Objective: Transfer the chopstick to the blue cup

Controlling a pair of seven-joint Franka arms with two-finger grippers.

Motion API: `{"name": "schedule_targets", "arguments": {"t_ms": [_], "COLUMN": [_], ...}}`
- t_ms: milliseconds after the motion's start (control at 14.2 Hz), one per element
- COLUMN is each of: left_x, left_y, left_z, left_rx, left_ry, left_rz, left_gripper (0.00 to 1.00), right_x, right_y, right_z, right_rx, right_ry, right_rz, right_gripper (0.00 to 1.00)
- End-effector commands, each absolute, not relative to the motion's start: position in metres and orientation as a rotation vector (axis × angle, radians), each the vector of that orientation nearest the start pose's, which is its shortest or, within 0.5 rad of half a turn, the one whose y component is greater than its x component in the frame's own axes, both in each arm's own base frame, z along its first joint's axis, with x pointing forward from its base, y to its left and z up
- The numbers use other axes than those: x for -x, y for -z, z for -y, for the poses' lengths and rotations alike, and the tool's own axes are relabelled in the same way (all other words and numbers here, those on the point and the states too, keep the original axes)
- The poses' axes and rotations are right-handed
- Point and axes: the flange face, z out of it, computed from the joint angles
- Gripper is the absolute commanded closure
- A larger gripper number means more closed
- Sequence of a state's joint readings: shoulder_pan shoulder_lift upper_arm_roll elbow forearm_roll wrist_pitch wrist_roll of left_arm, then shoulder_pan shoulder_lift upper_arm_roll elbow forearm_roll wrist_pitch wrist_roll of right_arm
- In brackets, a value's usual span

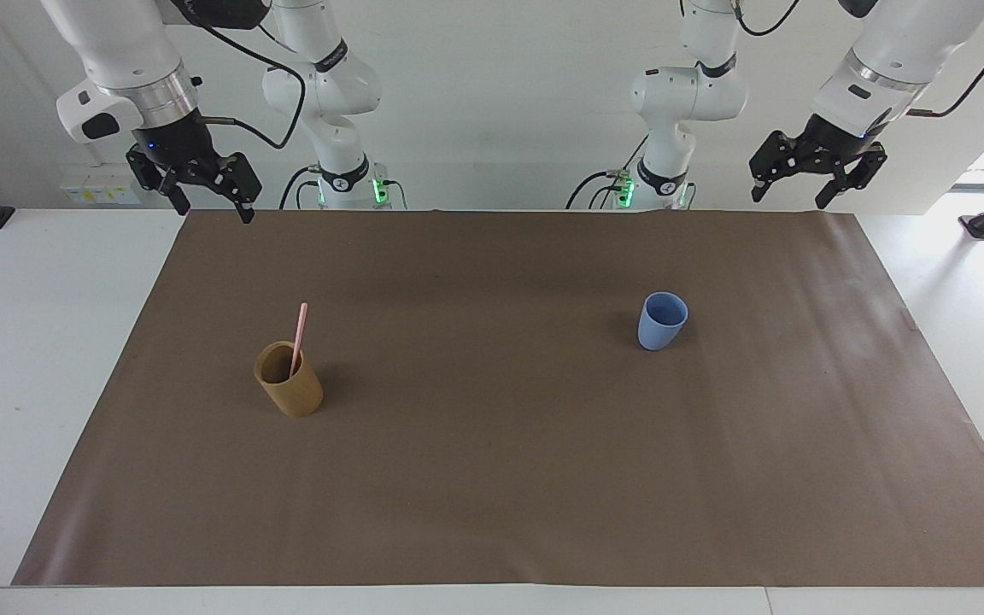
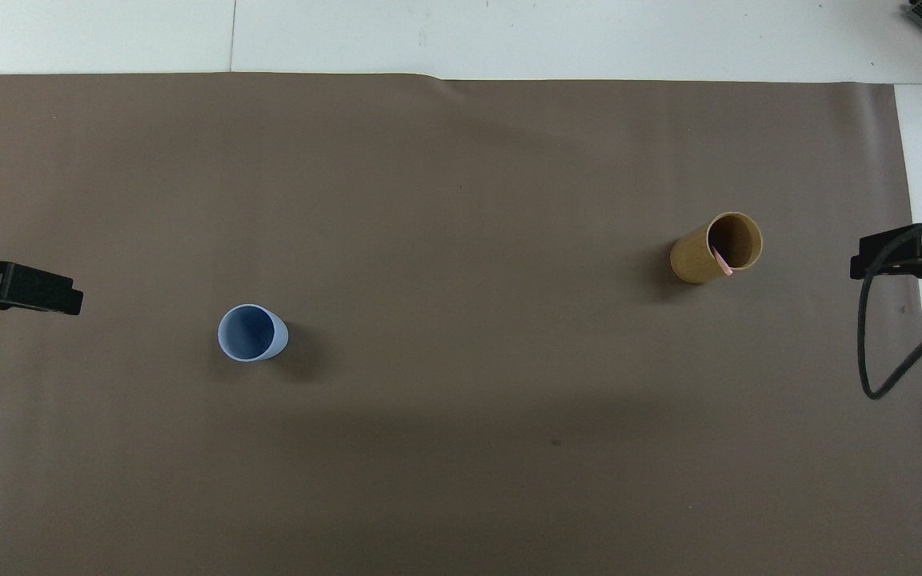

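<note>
The pale pink chopstick (image 1: 298,335) stands tilted in the tan-brown cup (image 1: 291,393) toward the right arm's end of the table; the overhead view shows only its short tip (image 2: 722,261) at that cup's rim (image 2: 735,240). The blue cup (image 1: 661,321) stands upright and empty toward the left arm's end, also in the overhead view (image 2: 252,333). My right gripper (image 1: 212,209) is open and empty, raised over the middle of the mat's right edge in the overhead view. My left gripper (image 1: 788,198) is open and empty, raised over the middle of the mat's left end in the overhead view.
A brown mat (image 1: 492,478) covers most of the white table (image 1: 22,342). A black cable (image 2: 881,352) hangs from the right arm over the mat's edge. Both arm bases (image 1: 347,184) stand at the table's edge.
</note>
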State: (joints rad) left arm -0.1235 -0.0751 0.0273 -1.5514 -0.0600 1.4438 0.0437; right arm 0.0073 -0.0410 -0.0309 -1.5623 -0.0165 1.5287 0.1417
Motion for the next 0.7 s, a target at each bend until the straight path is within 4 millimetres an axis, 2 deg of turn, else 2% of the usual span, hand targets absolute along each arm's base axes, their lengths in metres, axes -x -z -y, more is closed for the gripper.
{"name": "schedule_targets", "arguments": {"t_ms": [0,141,634], "left_x": [-0.5109,-0.5119,-0.5115], "left_y": [-0.6648,-0.6640,-0.6627], "left_z": [0.0435,0.0373,0.0363], "left_rx": [3.203,3.205,3.204], "left_ry": [-0.043,-0.045,-0.050], "left_rz": [-0.211,-0.191,-0.181], "left_gripper": [0.00,0.00,0.00], "right_x": [-0.5356,-0.5356,-0.5362], "right_y": [-0.6469,-0.6474,-0.6478], "right_z": [0.0179,0.0162,0.0129], "right_rx": [3.147,3.147,3.147], "right_ry": [0.013,0.021,0.028], "right_rz": [-0.240,-0.243,-0.236], "right_gripper": [0.00,0.00,0.00]}}
